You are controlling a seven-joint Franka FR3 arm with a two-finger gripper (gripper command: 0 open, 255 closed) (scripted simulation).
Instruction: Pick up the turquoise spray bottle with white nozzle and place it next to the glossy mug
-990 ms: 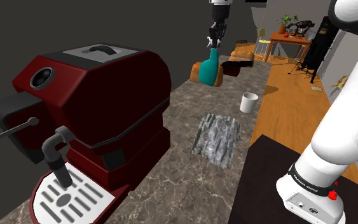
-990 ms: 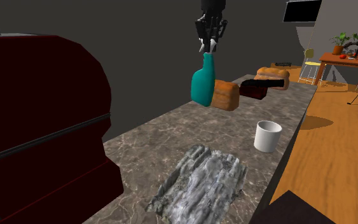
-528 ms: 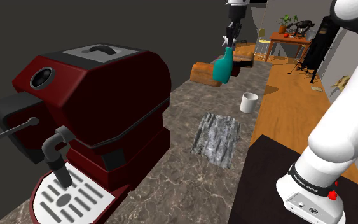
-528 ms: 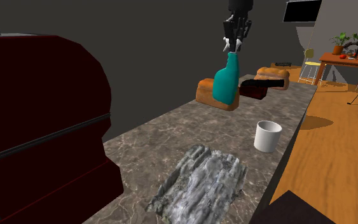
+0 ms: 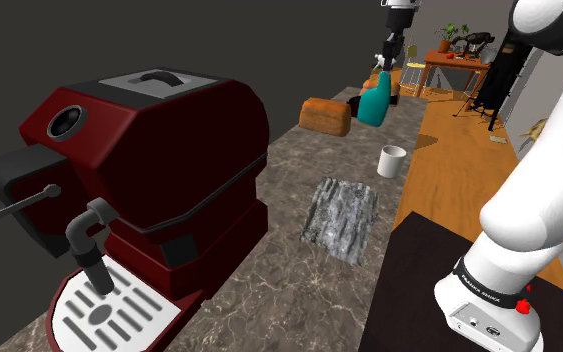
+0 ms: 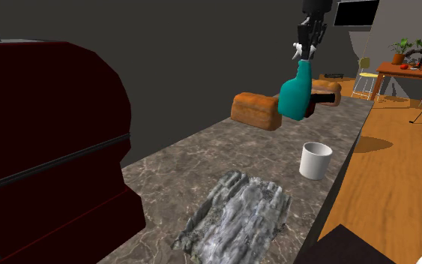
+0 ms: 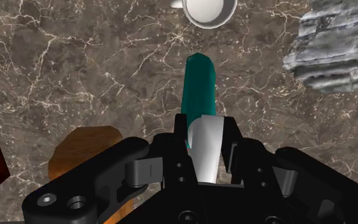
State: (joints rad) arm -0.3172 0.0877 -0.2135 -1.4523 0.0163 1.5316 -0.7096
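Espresso machine (image 5: 139,170) sits on the worktop (image 5: 289,280) at the shoulder view's near left. A cloth (image 5: 341,215) lies beside it, with the mug (image 5: 392,160) behind that by the edge and the bread loaf (image 5: 326,116) further back. The spray bottle (image 5: 374,103) hangs over the far end, near the loaf.

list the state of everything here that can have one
spray bottle: held by its top, in the air above the counter, nozzle up
gripper: shut on the spray bottle
mug: upright on the counter
bread loaf: lying on the counter
coffee machine: standing on the counter
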